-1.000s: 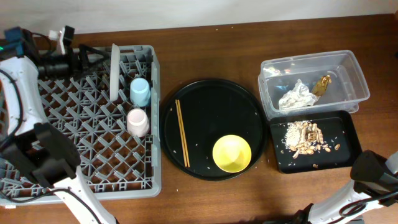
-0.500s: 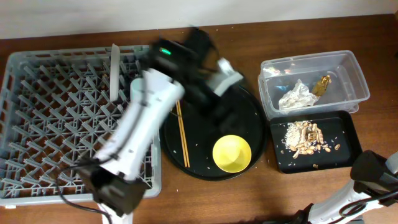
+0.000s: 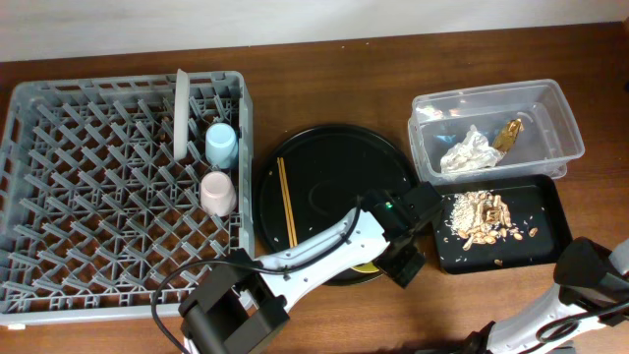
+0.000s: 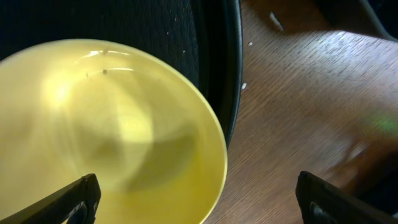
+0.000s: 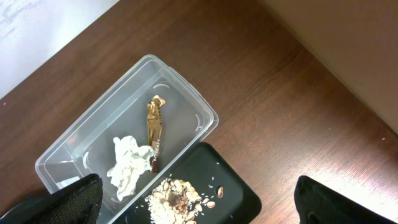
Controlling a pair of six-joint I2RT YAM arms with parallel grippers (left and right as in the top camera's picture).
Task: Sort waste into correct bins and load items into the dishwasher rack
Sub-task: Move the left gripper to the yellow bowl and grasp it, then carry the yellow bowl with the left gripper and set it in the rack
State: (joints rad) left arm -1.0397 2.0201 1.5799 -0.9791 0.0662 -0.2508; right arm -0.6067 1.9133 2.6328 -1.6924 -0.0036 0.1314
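Note:
The yellow bowl [image 4: 112, 124] sits on the round black tray [image 3: 334, 167], mostly hidden under my left arm in the overhead view. My left gripper [image 4: 199, 202] is open, its fingers straddling the bowl's right rim. Two chopsticks [image 3: 286, 202] lie on the tray's left. The blue cup [image 3: 221, 145], pink cup [image 3: 217, 192] and upright pale plate [image 3: 180, 113] stand in the grey rack [image 3: 98, 226]. The napkin [image 5: 127, 165] and gold wrapper [image 5: 154, 124] lie in the clear tub [image 3: 550, 118]. Food scraps [image 3: 482, 218] lie in the black rectangular tray [image 3: 545, 211]. My right gripper [image 5: 199, 205] is open to the right of both bins.
The round black tray's rim [image 4: 231, 74] runs just right of the bowl, with bare wooden table [image 4: 298, 112] beyond it. My right arm [image 3: 590, 275] sits at the table's front right corner. The rack fills the left side.
My left arm has swung from the rack's far left corner across to the round tray's right side, and now hangs low over the yellow bowl. The right arm has not moved.

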